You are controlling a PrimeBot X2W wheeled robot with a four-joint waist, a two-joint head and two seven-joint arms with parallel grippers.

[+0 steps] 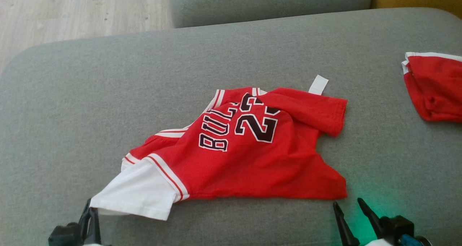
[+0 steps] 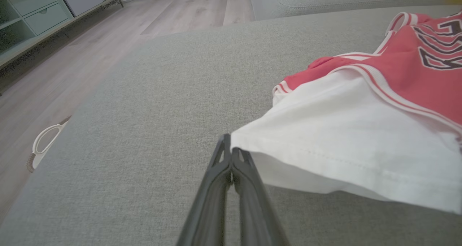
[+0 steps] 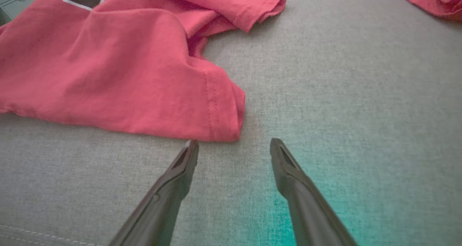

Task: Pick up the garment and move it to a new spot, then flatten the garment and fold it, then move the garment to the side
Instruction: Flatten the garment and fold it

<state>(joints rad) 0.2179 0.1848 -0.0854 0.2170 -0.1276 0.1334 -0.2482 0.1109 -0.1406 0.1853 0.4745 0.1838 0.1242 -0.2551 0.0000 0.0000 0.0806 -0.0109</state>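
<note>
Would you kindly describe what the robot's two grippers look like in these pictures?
Both grippers have two long, slim, dark grey fingers tapering to pointed tips. The left gripper and right gripper look alike. In the head view each sits on a chunky black base; the right one's carries a small blue part.
</note>
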